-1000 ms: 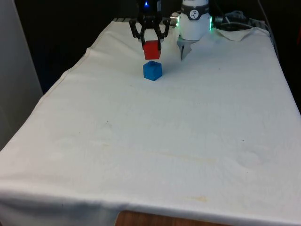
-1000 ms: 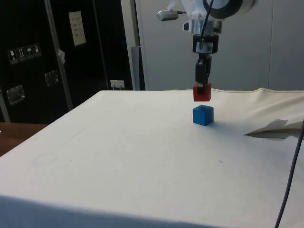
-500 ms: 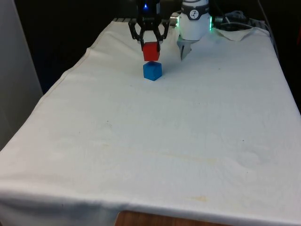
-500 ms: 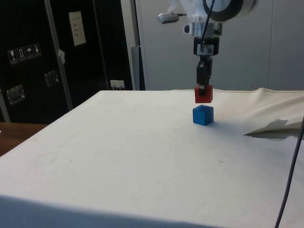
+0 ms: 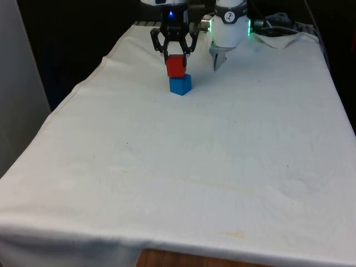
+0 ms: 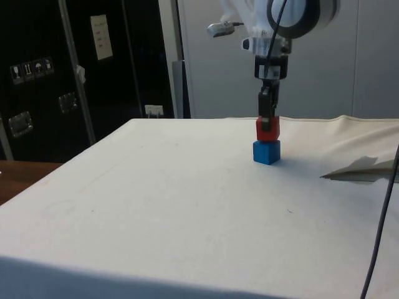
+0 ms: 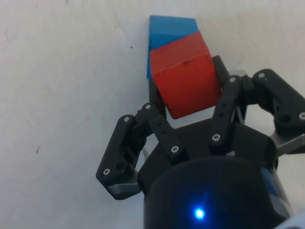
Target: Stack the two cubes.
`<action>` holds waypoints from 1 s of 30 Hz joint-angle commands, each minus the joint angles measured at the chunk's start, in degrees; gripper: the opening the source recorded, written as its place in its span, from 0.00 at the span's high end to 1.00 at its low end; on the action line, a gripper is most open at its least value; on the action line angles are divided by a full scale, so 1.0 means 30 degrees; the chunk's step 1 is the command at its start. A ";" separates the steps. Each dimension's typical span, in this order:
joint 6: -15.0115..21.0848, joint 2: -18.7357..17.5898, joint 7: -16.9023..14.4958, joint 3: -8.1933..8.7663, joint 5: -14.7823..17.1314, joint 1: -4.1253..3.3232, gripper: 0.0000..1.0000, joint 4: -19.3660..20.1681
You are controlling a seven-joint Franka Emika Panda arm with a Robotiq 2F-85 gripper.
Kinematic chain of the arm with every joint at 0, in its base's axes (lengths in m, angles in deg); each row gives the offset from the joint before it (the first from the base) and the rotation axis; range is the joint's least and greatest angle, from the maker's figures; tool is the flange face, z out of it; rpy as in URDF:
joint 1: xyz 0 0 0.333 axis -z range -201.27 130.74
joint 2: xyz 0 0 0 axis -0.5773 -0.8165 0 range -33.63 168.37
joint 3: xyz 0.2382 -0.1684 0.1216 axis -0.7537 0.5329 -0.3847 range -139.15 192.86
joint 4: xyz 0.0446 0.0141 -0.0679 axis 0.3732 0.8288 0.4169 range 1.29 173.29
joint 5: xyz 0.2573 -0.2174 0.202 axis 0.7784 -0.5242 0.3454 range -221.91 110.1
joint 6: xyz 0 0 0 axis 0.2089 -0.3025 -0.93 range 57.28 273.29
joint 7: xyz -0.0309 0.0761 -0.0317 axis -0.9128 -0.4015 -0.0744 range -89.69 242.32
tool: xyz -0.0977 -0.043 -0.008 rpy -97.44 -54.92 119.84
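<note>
A red cube [image 5: 176,67] rests on top of a blue cube [image 5: 180,86] at the far end of the table, towards the front view's left. My gripper [image 5: 177,58] hangs straight above, shut on the red cube with a finger on each side. From the side, the red cube [image 6: 268,130] touches the top of the blue cube [image 6: 266,152], and my gripper [image 6: 268,122] stands upright over them. In the wrist view the red cube [image 7: 183,78] sits between the fingers [image 7: 155,101], slightly askew over the blue cube [image 7: 169,27].
The robot's white base [image 5: 230,25] stands just to the front view's right of the stack. Bunched cloth [image 5: 281,39] lies at the far right corner. A black cable [image 6: 381,237] hangs at the side view's right edge. White cloth [image 5: 211,167] stretches towards the near edge.
My gripper has come down with the red cube, which hung a little above the blue cube before. It now touches the blue cube's top.
</note>
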 commanded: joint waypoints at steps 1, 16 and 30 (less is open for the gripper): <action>0.0401 -0.0325 0.0458 0.0000 -0.0516 0.0210 0.99 -0.0095; 0.1623 -0.1146 0.1490 0.0134 -0.0306 0.0076 0.99 0.0019; 0.1241 -0.0783 0.1356 0.0153 -0.0057 0.0000 0.99 0.0038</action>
